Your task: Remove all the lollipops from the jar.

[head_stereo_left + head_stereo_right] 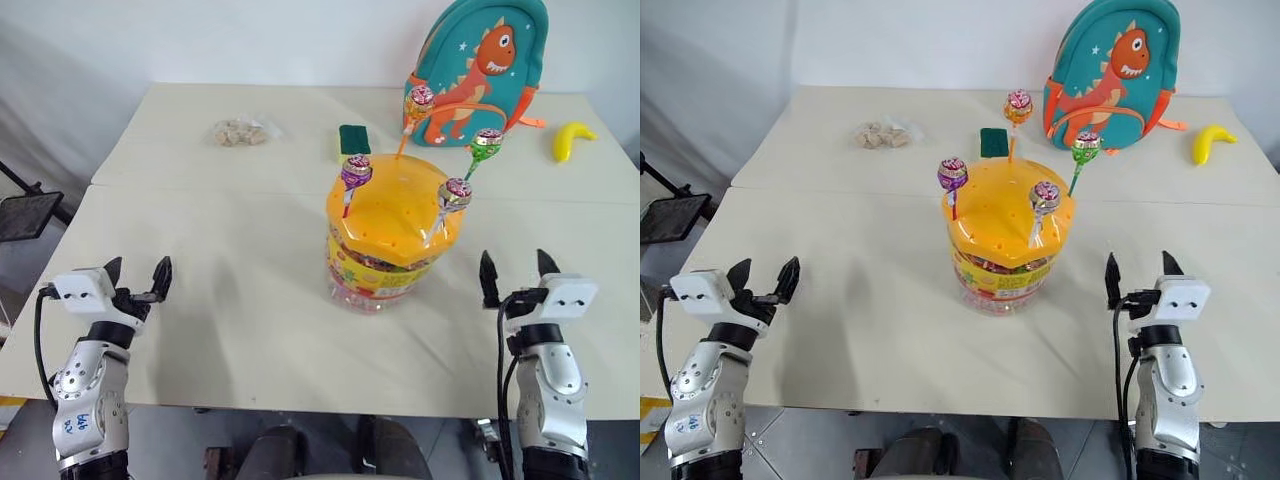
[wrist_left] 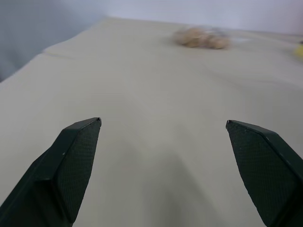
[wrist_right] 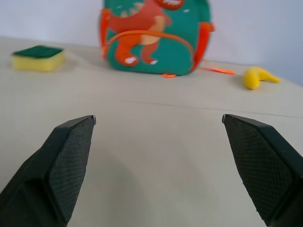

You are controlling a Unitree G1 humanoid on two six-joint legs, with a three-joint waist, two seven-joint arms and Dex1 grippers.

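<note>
Both grippers hang with their black fingers spread wide and nothing between them: the left gripper at the lower left of the frame, the right gripper at the lower right, each over the near edge of the pale table. Between them, a little right of centre, stands the jar, its domed orange-yellow lid still on. Four lollipops stand upright in holes in the lid, two toward the front and two taller ones at the back. Neither gripper touches the jar. Behind it, at the upper right, a teal dinosaur backpack stands upright, with a yellow banana further right. A green-and-yellow sponge lies at upper centre, and a small bag of pale lumps lies to its left.
</note>
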